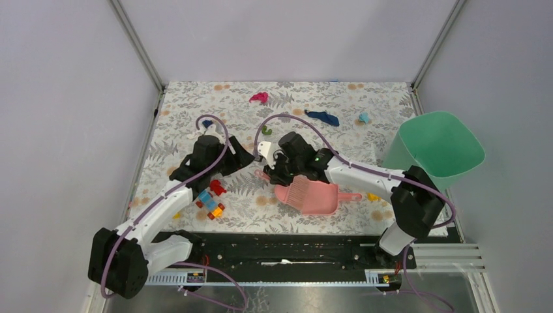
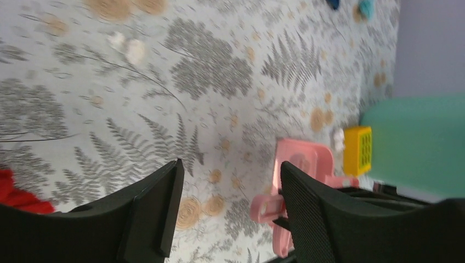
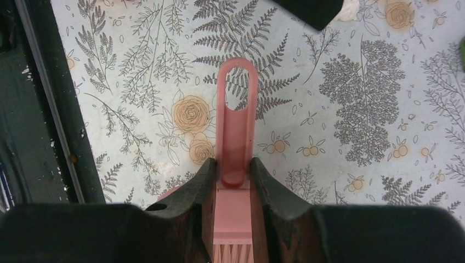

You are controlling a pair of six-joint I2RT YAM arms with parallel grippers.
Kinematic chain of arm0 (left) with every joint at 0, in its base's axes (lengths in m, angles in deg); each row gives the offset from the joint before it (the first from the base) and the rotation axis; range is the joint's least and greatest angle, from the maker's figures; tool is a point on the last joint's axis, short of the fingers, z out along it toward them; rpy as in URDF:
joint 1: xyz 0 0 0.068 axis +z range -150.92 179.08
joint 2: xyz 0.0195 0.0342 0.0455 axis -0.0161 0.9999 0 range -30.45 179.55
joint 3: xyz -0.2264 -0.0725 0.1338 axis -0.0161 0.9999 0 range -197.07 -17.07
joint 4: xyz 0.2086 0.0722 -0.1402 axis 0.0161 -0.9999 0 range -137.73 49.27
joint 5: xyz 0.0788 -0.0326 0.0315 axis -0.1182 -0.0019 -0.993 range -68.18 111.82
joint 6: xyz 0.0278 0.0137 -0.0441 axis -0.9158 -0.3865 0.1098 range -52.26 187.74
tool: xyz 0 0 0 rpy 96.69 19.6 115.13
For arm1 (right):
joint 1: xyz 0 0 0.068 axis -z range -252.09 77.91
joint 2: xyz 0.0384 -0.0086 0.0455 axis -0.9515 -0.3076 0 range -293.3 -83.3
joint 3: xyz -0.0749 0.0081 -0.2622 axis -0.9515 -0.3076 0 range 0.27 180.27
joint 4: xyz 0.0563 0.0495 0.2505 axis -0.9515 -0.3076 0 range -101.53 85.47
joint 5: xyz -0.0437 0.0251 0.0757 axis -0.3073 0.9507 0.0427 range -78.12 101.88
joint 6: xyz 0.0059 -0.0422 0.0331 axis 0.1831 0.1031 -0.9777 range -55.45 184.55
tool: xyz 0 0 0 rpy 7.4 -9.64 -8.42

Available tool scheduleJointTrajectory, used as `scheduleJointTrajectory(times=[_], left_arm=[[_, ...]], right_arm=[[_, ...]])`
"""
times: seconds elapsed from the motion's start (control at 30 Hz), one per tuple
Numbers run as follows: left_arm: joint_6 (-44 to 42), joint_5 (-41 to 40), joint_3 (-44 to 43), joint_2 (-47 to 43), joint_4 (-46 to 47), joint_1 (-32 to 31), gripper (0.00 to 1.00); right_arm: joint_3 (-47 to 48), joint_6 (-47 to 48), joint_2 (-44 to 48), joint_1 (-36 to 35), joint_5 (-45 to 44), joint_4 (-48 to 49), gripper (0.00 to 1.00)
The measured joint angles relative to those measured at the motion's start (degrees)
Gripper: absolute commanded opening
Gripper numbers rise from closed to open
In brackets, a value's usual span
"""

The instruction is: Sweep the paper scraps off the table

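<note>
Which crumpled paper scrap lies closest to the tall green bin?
The tiny teal crumpled paper scrap, rightmost of them; the dark blue paper scrap and magenta paper scrap lie farther left.

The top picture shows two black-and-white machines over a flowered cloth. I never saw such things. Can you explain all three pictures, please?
These are two robot arms, each ending in a two-finger tool. The top picture looks down from above; the other two come from cameras on the wrists. The right tool is shut on a pink brush. The left tool is open and empty. On the table lie paper scraps, a pink dustpan and toy bricks; a green bin stands on the right arm's side.
</note>
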Motion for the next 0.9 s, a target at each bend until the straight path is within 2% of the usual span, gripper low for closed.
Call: scheduleJointTrajectory(times=[0.23,0.37,0.6,0.7,0.8,0.9], left_arm=[[0.3,14.2,0.0,2.1,3.8,0.2,0.59],[0.3,19.1,0.0,4.3,4.3,0.2,0.5],[0.0,21.7,0.0,5.5,4.2,0.2,0.37],[0.0,22.2,0.0,5.9,4.2,0.2,0.35],[0.0,22.5,0.0,6.8,4.2,0.2,0.26],[0.2,23.1,0.0,7.7,4.8,0.2,0.12]], right_arm=[[-1.7,1.5,2.0,0.1,0.0,2.4,0.0],[-2.1,2.2,2.0,0.1,-0.3,2.9,0.0],[-4.0,2.5,3.3,0.1,-0.8,4.4,0.0],[-4.1,2.5,3.7,0.1,-0.8,4.5,0.0],[-4.3,2.5,4.0,0.1,-0.7,4.9,0.0],[-4.5,2.5,4.0,0.1,-0.7,4.9,0.01]])
